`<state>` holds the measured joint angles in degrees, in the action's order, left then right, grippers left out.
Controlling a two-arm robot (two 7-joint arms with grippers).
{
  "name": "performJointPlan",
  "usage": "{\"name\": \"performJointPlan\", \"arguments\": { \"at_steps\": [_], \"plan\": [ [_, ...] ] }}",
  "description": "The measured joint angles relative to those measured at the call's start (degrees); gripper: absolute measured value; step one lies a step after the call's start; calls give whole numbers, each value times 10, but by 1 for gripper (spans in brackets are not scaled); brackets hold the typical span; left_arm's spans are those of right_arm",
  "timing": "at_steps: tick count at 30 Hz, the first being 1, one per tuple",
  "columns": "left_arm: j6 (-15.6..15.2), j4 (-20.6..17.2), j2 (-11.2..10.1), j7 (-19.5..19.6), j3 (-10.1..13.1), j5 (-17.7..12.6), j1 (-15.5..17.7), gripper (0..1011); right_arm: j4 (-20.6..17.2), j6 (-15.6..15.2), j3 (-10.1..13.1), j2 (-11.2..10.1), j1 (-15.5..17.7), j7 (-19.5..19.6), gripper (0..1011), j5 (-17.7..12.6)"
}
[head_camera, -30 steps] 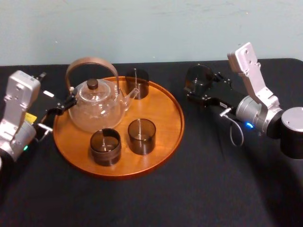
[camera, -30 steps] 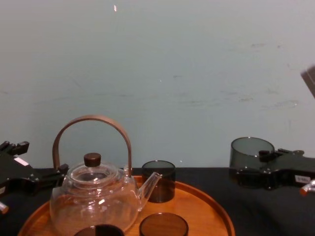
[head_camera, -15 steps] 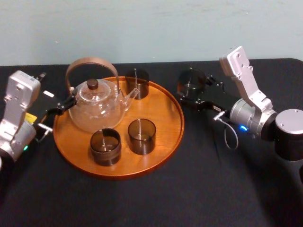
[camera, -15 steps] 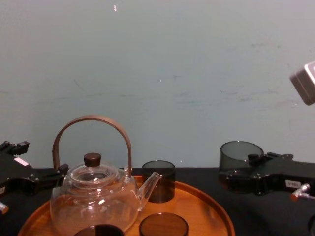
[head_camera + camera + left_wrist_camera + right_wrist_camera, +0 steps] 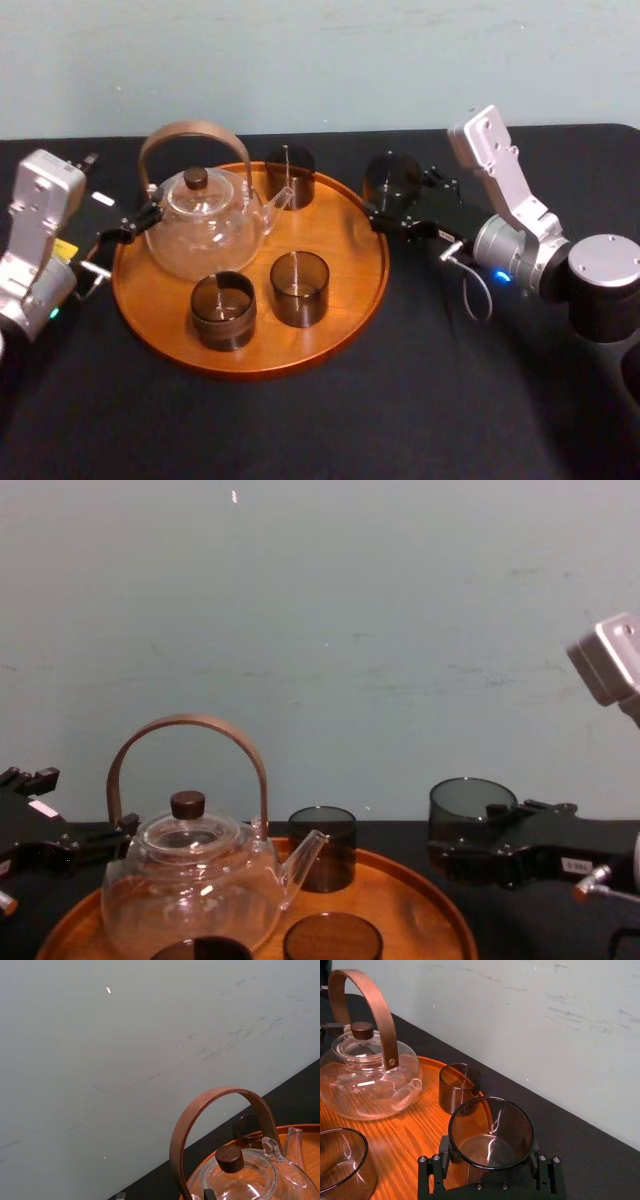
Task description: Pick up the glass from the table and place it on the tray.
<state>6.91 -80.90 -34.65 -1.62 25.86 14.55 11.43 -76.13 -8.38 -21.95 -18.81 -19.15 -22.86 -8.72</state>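
The right gripper point(image 5: 396, 212) is clamped on a dark smoky cylindrical glass tumbler point(image 5: 391, 178), its two black fingers closed against opposite sides of the lower wall. The right wrist view confirms the grip: the tumbler point(image 5: 491, 1132) stands upright, mouth up and empty, seated between the fingers of the right gripper point(image 5: 492, 1164). In the head view the tumbler sits just beside the right-hand rim of the large round orange-brown wooden tray point(image 5: 345, 255), towards its far side; whether its base overlaps the rim cannot be determined. In the chest view the tumbler point(image 5: 470, 805) appears raised off the flat matte black table point(image 5: 400, 400), its mouth standing higher than that of the glass at the tray's rear. The tray carries a clear glass teapot with a brown arched handle point(image 5: 200, 225) and three further dark glasses: one at the rear beside the spout point(image 5: 289, 172), and two at the front point(image 5: 299, 288) point(image 5: 223, 310). The left gripper point(image 5: 125, 232) is parked at the tray's left edge, close to the teapot.
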Motion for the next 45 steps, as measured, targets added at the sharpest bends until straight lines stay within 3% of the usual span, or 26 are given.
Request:
{"name": "performJointPlan", "arguments": {
  "at_steps": [45],
  "plan": [
    [0, 0, 0, 0, 0, 0, 0, 1010, 86, 19, -36, 35, -51, -17, 913, 10]
  ]
}}
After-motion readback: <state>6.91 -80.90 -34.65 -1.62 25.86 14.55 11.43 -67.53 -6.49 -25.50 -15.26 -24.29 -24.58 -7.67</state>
